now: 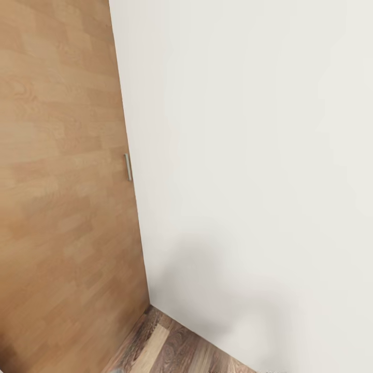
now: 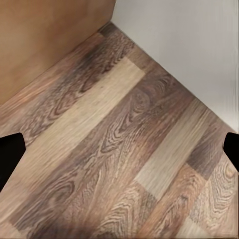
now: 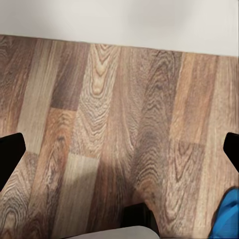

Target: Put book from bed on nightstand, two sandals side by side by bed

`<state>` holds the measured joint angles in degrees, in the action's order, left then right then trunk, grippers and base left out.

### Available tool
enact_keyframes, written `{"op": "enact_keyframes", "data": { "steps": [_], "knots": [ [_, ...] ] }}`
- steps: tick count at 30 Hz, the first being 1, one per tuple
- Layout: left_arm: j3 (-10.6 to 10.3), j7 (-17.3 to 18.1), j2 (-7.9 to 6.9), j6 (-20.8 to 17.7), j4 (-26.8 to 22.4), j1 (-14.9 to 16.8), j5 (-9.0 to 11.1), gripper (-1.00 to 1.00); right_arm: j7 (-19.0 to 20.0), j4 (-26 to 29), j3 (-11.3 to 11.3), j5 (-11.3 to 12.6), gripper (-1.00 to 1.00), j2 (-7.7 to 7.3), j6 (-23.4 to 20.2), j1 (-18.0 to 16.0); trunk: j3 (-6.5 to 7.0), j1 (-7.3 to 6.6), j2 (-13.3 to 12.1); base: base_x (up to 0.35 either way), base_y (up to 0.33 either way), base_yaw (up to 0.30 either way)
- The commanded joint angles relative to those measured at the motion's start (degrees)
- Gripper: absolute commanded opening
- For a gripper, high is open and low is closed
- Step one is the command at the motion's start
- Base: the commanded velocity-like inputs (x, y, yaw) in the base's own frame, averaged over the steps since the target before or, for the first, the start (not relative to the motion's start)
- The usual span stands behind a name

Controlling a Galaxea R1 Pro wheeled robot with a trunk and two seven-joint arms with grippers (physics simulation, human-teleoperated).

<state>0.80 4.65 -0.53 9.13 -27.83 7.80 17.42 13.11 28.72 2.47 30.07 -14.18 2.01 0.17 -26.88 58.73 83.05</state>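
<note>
I'm facing a wooden door (image 1: 62, 197) at frame left and white wall (image 1: 248, 155) at right. Both pairs of fingers stand wide over the plank floor (image 2: 119, 164). A blue sliver (image 3: 226, 219) at lower right, possibly a sandal: light, floppy; I'd pinch its sole edge.

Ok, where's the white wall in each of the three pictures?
Head view: the white wall fills the picture's right side, beside the brown door.
Left wrist view: upper right corner of the picture.
Right wrist view: strip along the picture's top edge.
Shared landmark: the wood floor at the wall's base.
</note>
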Motion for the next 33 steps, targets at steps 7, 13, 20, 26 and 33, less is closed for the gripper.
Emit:
{"op": "enact_keyframes", "data": {
  "steps": [7, 13, 20, 26, 33],
  "knots": [
    [0.13, 0.45, 0.0, 0.09, 0.05, 0.03, 0.6, 1.0, -0.14, 0.01, 0.26, 0.54, 1.0, -0.01, 0.18, 0.01, -0.05, 0.0, 0.03, 0.007, 0.023, -0.094],
    [0.13, 0.45, 0.0, 0.09, 0.05, 0.03, 0.6, 1.0, -0.25, 0.02, 0.26, 0.53, 1.0, 0.02, 0.18, 0.01, -0.05, 0.0, 0.03, 0.109, 0.197, -0.01],
    [0.08, 0.45, 0.0, 0.09, 0.05, 0.03, 0.6, 1.0, -0.28, 0.0, 0.31, 0.52, 1.0, 0.03, 0.18, 0.01, -0.05, 0.0, 0.03, 0.11, 0.108, -0.001],
    [0.08, 0.45, 0.0, 0.09, 0.05, 0.03, 0.6, 1.0, -0.28, 0.02, 0.32, 0.52, 1.0, 0.03, 0.18, 0.01, -0.05, 0.0, 0.03, 0.134, -0.037, 0.0],
    [0.08, 0.45, 0.0, 0.09, 0.05, 0.03, 0.6, 1.0, -0.28, 0.02, 0.34, 0.52, 1.0, 0.03, 0.18, 0.01, -0.05, 0.0, 0.03, 0.274, -0.071, 0.0]
  ]
}}
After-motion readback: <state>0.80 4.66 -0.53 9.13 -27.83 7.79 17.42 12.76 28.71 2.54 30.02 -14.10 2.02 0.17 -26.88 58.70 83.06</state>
